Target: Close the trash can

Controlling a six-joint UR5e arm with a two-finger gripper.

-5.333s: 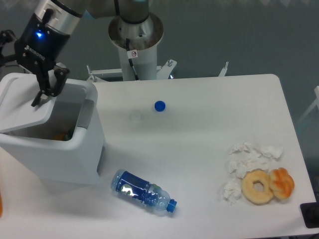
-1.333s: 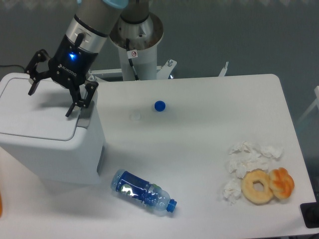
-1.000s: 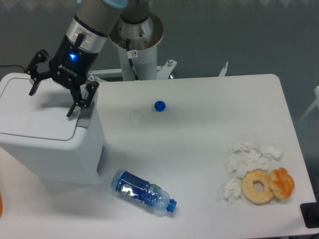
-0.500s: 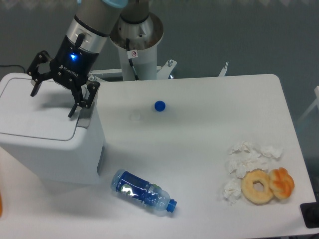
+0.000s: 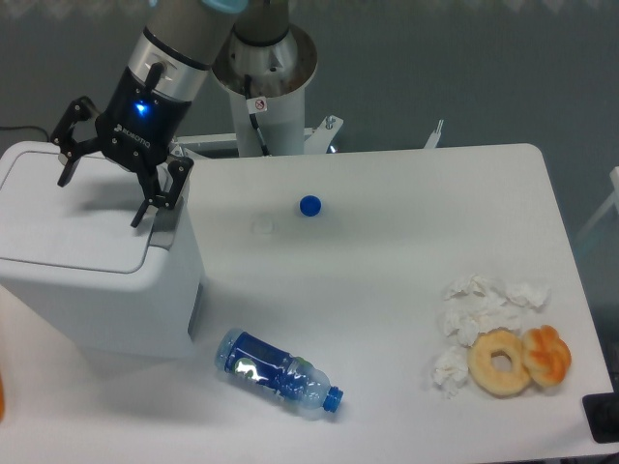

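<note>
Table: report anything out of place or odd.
A bottle lies on its side near the front edge; a loose blue cap sits apart, farther back. Crumpled tissues and two doughnuts lie directly on the table.

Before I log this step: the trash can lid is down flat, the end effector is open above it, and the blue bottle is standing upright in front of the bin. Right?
Not quite. The camera view shows the bottle lying on its side on the table, not upright. The rest holds: the trash can has its lid down flat, and the end effector is open above it.
</note>
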